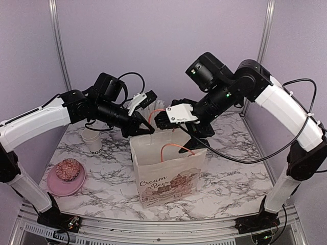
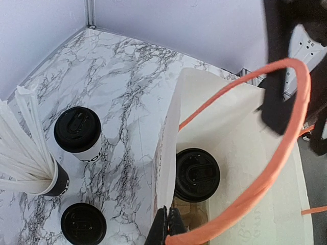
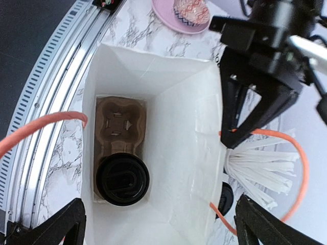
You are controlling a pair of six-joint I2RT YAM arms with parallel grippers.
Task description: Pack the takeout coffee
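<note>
A white paper bag [image 1: 171, 171] with orange handles stands mid-table. In the right wrist view, one takeout coffee [image 3: 122, 179] with a black lid sits in the near slot of a brown cardboard carrier [image 3: 120, 118] at the bag's bottom; it also shows in the left wrist view [image 2: 197, 174]. Two more black-lidded cups [image 2: 77, 130] [image 2: 83, 223] stand on the table outside the bag. My left gripper [image 2: 172, 227] is shut on the bag's rim by its orange handle [image 2: 286, 127]. My right gripper [image 3: 158, 214] is open and empty above the bag's mouth.
A black cup of white straws [image 2: 30, 153] stands next to the outside cups. A pink plate [image 1: 65, 185] with a patterned bowl lies at the front left. A white cup [image 1: 93, 141] shows under the left arm. Walls close the back and sides.
</note>
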